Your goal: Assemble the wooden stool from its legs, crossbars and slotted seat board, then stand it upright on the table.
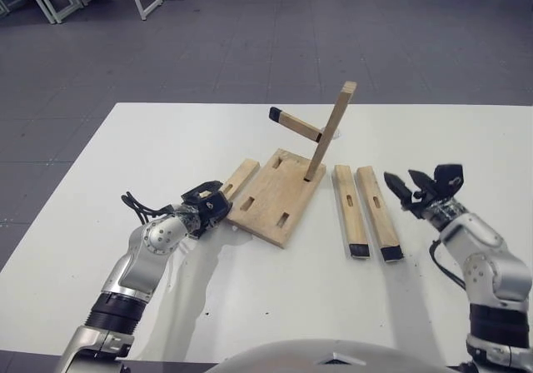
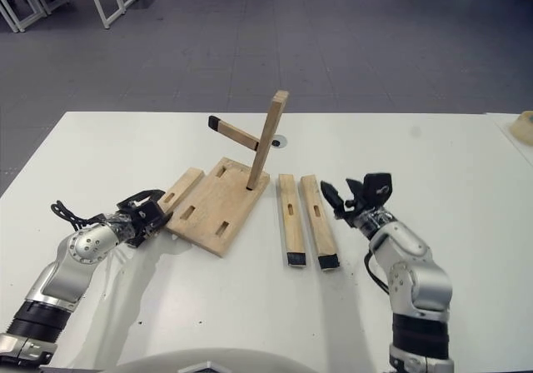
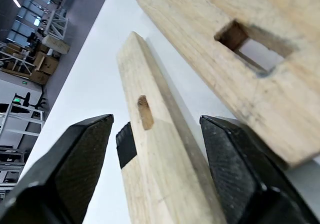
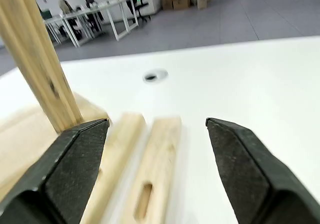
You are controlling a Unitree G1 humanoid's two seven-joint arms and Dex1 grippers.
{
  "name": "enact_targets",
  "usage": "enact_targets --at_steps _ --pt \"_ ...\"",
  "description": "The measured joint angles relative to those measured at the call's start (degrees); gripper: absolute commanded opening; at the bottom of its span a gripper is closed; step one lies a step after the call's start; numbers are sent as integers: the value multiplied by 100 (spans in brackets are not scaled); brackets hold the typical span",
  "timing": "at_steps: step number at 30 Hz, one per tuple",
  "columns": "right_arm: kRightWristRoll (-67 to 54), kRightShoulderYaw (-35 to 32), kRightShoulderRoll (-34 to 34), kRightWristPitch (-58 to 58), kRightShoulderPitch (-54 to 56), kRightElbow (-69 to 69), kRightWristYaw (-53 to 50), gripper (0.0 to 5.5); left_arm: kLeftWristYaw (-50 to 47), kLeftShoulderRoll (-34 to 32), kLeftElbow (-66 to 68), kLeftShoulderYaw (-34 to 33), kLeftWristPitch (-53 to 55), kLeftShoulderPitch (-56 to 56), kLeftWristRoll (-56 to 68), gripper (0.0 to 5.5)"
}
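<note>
we are holding the left gripper wide open astride the near end of a loose leg, which is lying just beside the slotted seat board on the table. one finger is sitting close under the board's edge. the right gripper is also spread wide and is gripping nothing, near two more legs lying side by side. a fourth leg is leaning in a board slot and carrying a crossbar.

we are judging these hazards:
- closing or lifting here is likely pushing the finger against the board, shifting it.
- any jolt to the board is risking the leaning leg toppling out of its slot.
- gripping so near the leg's end is risking it pivoting or slipping.
</note>
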State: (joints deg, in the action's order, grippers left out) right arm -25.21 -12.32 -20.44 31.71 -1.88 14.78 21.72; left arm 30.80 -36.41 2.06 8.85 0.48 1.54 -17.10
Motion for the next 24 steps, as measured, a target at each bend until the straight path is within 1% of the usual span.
enact_targets --at_steps 3,7,10,15,18,24 --pt "259 90 48 -283 -638 503 -135 357 233 -40 -163 1 13 -132 127 320" --pt "450 442 195 -360 -1425 839 -183 357 290 104 -488 55 131 -150 252 320" --pt "553 593 207 -373 -1580 914 -206 357 289 217 -555 163 197 -149 256 320" --pt "1194 957 206 -492 -1847 794 -467 357 289 377 -655 300 303 -62 250 320" --pt "1385 1069 260 -487 -1969 798 -655 357 280 392 -655 331 305 7 240 320" --pt "1690 1147 464 -296 -1978 976 -1150 246 196 444 -655 375 305 101 206 320"
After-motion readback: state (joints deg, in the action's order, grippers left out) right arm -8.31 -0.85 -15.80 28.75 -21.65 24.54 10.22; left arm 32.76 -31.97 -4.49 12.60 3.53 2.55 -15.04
